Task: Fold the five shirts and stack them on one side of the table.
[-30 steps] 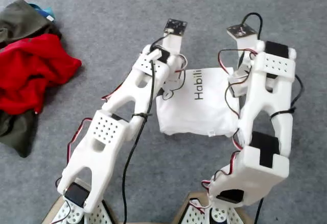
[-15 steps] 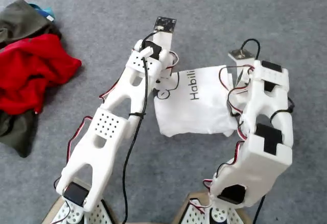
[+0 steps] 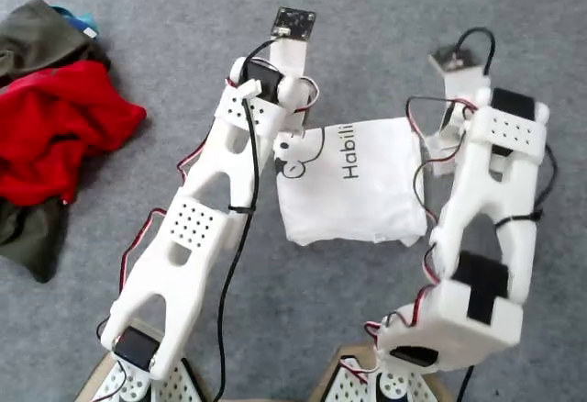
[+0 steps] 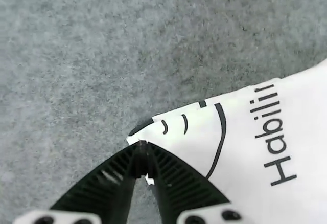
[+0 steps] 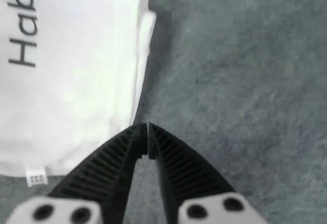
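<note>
A folded white shirt [image 3: 358, 186] with black print lies at the middle of the grey table. My left gripper [image 3: 291, 142] is at its far left corner. In the left wrist view the left gripper [image 4: 142, 151] is shut on that corner of the white shirt [image 4: 255, 147], with a bit of white cloth between the fingers. My right gripper [image 3: 440, 148] is at the shirt's right edge. In the right wrist view the right gripper [image 5: 145, 132] is shut, its tips just beside the edge of the white shirt [image 5: 76, 81] over bare carpet.
A heap of unfolded shirts lies at the table's left edge: a red shirt [image 3: 64, 131], a dark olive shirt [image 3: 37, 30] behind it with a bit of blue [image 3: 84, 22], and a dark shirt [image 3: 32, 232] in front. Grey table [image 3: 514, 16] is bare to the far right.
The left gripper has drawn the shirt's far left corner slightly left and away. The right arm stayed by the shirt's right edge, moving only slightly to the right.
</note>
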You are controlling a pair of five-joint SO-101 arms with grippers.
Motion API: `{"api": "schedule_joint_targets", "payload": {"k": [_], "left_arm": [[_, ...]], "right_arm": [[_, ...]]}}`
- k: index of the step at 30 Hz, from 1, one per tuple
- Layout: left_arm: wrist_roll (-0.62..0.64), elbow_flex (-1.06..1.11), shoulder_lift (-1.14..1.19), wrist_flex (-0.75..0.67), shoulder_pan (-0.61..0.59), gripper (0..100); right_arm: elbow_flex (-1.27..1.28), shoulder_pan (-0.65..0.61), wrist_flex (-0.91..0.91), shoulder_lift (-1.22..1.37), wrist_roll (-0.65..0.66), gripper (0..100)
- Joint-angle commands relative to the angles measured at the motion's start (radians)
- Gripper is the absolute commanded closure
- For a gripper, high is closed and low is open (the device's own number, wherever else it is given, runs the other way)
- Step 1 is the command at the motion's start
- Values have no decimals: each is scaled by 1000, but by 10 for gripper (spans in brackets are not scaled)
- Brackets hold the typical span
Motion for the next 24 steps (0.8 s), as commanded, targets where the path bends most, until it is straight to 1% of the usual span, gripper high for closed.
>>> {"api": "schedule_joint_targets", "payload": {"k": [1, 4, 6, 11, 17, 20, 24], "left_arm": [[-25, -47, -12, 12, 10, 973], [-25, -44, -11, 14, -2, 973], [-25, -44, -11, 14, -24, 973], [-28, -44, -11, 17, -38, 973], [-26, -44, -8, 17, -18, 973], [-32, -44, -8, 17, -16, 973], [-34, -42, -8, 17, -31, 973]], "right_arm": [[-56, -66, -103, -42, 5, 981], [-62, -103, -199, 38, -6, 981], [-97, -118, -224, 108, -43, 981], [-262, -104, -224, 326, -100, 981], [-466, -98, -221, 596, -95, 981], [-578, -103, -141, 657, -95, 981], [-746, -103, 44, 665, -94, 981]]}}
